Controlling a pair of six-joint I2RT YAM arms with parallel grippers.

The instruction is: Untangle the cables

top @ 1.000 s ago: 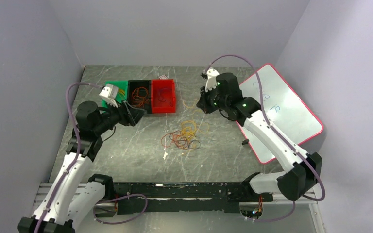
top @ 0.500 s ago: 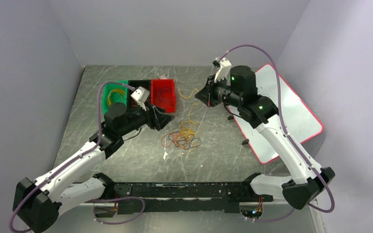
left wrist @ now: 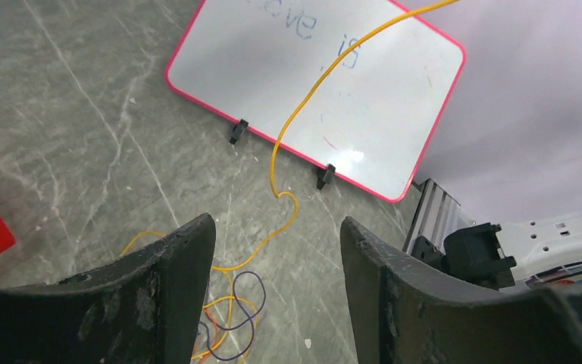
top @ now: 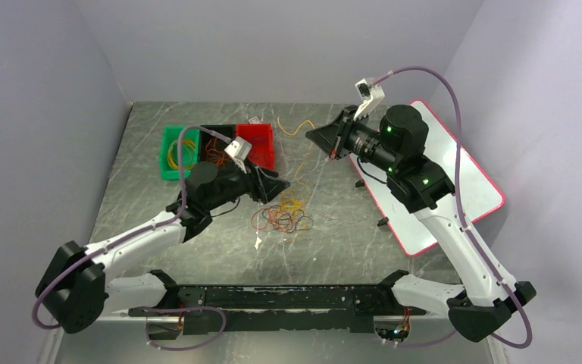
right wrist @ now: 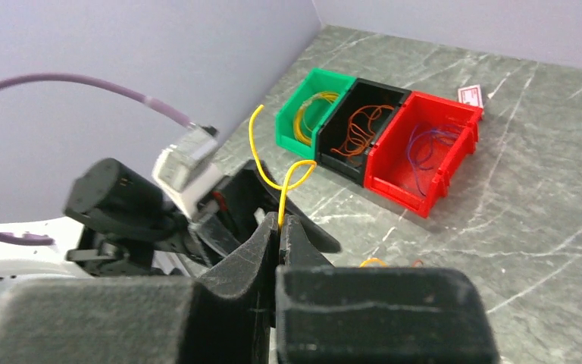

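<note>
A tangled pile of thin yellow, orange, red and dark cables (top: 284,216) lies on the grey table mid-field. My right gripper (top: 312,136) is raised above and behind the pile, shut on one yellow cable (top: 301,159) that hangs down to the pile. The right wrist view shows its jaws (right wrist: 280,225) pressed together on the yellow cable (right wrist: 283,186), which curls out above the tips. My left gripper (top: 282,184) hovers at the pile's left edge, open and empty. In the left wrist view (left wrist: 276,254) the yellow cable (left wrist: 303,106) rises between the fingers, with the pile (left wrist: 227,303) below.
Three bins stand at the back left: green (top: 176,152) with yellow cables, black (top: 216,144) with orange ones, red (top: 261,144) with dark ones. A pink-rimmed whiteboard (top: 439,178) lies on the right, under my right arm.
My left arm swung from the bins rightward to the pile. My right gripper rose, drawing the yellow cable up out of the pile.
</note>
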